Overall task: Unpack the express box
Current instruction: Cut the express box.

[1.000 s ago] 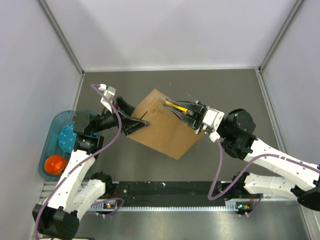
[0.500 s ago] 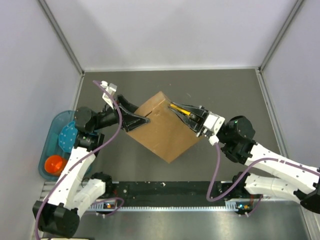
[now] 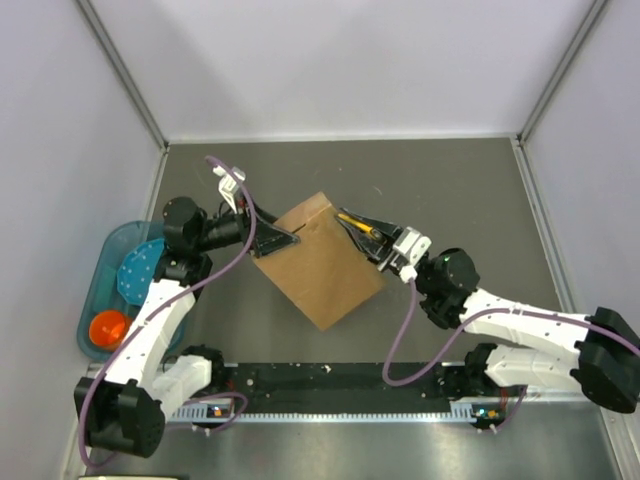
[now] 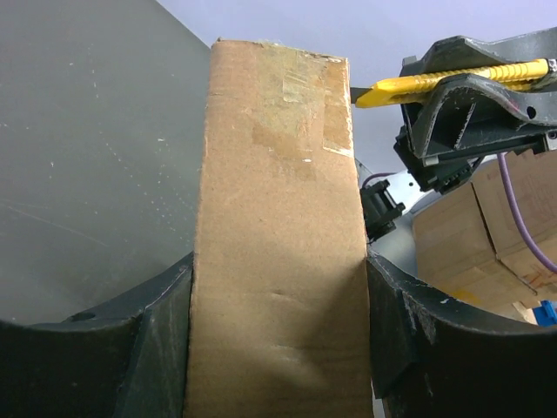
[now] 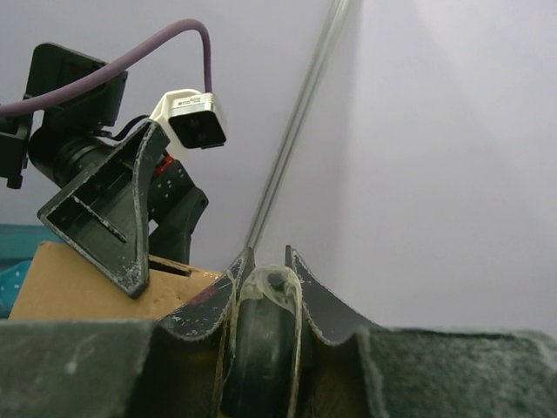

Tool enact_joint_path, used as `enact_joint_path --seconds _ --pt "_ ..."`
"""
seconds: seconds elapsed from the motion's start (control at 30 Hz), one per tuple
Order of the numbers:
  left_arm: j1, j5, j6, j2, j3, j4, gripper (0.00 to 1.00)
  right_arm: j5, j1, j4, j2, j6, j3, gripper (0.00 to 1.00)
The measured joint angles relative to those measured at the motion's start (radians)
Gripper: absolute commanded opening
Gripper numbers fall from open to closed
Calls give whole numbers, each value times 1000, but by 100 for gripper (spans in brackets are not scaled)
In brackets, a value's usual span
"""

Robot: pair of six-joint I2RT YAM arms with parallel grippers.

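The box (image 3: 320, 268) is held in the air above the middle of the table (image 3: 470, 190), turned cornerwise between the two arms. The left gripper (image 3: 278, 238) grasps its left edge, one finger pressed on each face. The right gripper (image 3: 368, 230) is clenched around a yellow knife (image 3: 353, 218), whose tip meets the box's far edge.

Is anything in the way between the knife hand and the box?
No, nothing visible. The yellow knife in the right gripper has its tip beside the taped edge of the express box; the left gripper clamps it.
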Motion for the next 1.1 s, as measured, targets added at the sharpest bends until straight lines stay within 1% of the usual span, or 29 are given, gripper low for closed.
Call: enact_joint_path --seconds 0.13,0.27,0.37,0.47,0.67,0.87,1.1 --pt "11 4 -19 2 0 6 0 12 0 60 19 14 -17 0" --pt "12 7 0 2 -1 1 0 19 0 132 35 37 -52 0" --pt "16 -1 59 2 -9 -25 0 32 0 208 77 56 -82 0" --pt "27 -21 126 2 -16 -85 0 48 -4 274 138 74 -102 0" --pt "48 -90 280 2 -19 -256 0 72 -11 382 272 121 -127 0" --pt "51 -127 348 -24 -19 -294 0 85 -11 475 333 161 -147 0" --pt "53 -151 383 -28 -11 -319 0 113 -4 481 367 185 -164 0"
